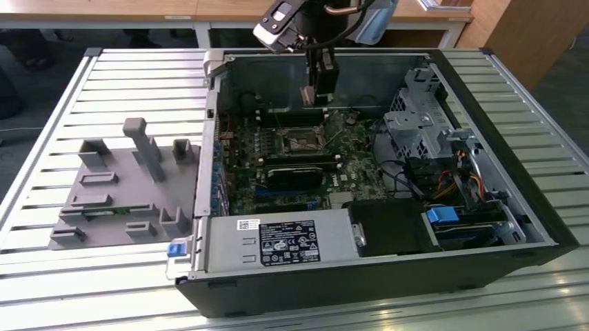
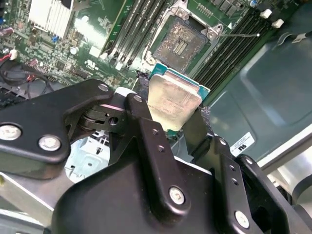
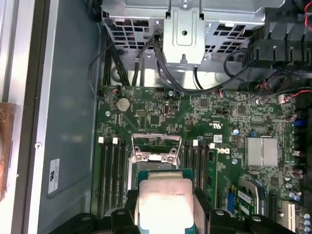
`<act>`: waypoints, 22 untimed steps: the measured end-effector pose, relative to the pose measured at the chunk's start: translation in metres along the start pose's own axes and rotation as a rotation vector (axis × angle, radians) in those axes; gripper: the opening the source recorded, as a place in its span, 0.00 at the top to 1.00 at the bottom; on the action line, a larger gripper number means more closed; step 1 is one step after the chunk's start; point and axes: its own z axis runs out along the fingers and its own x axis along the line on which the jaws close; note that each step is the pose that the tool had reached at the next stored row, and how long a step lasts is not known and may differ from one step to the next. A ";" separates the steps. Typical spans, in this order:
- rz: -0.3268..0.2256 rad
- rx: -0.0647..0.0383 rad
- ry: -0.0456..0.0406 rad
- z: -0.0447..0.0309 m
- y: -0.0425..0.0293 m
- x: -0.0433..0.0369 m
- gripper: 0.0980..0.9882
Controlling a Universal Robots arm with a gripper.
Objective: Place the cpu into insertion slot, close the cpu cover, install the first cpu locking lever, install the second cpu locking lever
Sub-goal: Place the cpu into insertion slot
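Cpu [image 2: 173,100], a small flat square chip with a dull silver-grey metal top on a green-edged base: held in the air by the black two-fingered pincer [image 2: 170,122]. The fingers [image 2: 141,114] are closed onto two opposite edges of the chip. In the second wrist view the chip is tilted, just short of the insertion slot and not touching it.

Insertion slot [image 2: 183,44], a square socket with a dark centre: uncovered, nothing in it. Long black memory slots [image 2: 234,46] run along both of its sides.

In the first wrist view the cpu [image 3: 165,204] hides most of the slot. The cpu cover [image 3: 156,157], a thin grey metal frame with a window, sits at the slot's far edge, clear of the socket. I cannot tell its exact angle.

In the exterior view the pincer [image 1: 318,96] hangs inside the open black computer case [image 1: 368,289], above the green circuit board [image 1: 244,172] and near the insertion slot [image 1: 299,143].

Case contents:
- the circuit board, with a long black rectangular block [image 1: 294,176] near the slot
- a grey perforated metal drive cage [image 1: 414,127]
- a bundle of coloured cables [image 1: 456,183]
- a grey labelled power supply box [image 1: 276,241]

The case lies on a counter [image 1: 55,289] of pale metal slats. On the counter, at the exterior view's left, sits a grey moulded fixture tray [image 1: 120,172] with upright posts and shallow recesses.
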 end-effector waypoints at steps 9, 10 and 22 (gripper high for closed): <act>0.004 0.001 -0.0008 0.0155 -0.0051 0.0002 0.52; 0.004 0.001 -0.0009 0.0168 -0.0055 0.0002 0.52; 0.008 0.001 -0.0011 0.0281 -0.0092 0.0003 0.52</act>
